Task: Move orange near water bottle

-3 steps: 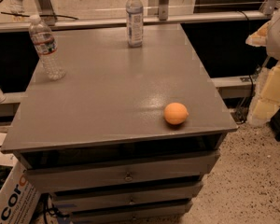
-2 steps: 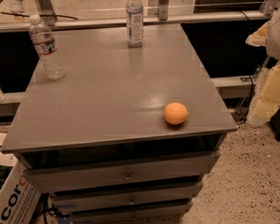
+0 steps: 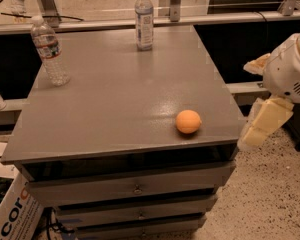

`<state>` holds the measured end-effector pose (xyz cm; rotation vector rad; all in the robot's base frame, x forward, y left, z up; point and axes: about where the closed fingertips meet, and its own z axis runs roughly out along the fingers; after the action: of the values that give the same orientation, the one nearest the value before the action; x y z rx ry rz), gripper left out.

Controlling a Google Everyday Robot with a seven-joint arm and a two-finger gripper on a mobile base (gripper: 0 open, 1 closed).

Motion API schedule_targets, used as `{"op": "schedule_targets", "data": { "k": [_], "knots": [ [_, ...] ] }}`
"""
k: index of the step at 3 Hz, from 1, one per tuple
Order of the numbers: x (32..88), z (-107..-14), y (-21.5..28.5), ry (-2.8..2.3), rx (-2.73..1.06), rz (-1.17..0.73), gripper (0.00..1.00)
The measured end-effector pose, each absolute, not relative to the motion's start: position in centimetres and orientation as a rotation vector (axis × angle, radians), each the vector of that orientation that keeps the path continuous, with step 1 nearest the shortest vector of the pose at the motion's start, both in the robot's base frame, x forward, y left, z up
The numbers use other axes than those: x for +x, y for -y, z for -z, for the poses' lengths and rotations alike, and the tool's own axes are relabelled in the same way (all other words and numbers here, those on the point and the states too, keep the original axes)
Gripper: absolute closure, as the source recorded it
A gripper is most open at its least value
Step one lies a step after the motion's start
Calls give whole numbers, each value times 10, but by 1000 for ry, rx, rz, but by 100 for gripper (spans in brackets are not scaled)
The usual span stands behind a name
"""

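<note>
Orange (image 3: pixel 188 121) is sitting on the bench (image 3: pixel 115 114) just left of the hand (image 3: pixel 263 128); bottle (image 3: pixel 49 51) and blue-label bottle (image 3: pixel 144 19) are standing well beyond; hand's state I cannot tell.

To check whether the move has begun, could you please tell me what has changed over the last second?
The gripper has come lower and turned slightly. The gripper hangs just past the right edge of the table, apart from the orange, which lies at the front right. The water bottle stands at the back left and the blue-labelled bottle at the back, both where they were.
</note>
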<state>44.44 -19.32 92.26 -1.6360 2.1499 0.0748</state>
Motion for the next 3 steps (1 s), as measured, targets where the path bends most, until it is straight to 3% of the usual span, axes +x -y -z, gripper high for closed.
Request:
{"op": "schedule_targets", "data": {
  "k": [3],
  "knots": [
    [485,-865,129,-1991,-1531,-388,0]
  ]
}}
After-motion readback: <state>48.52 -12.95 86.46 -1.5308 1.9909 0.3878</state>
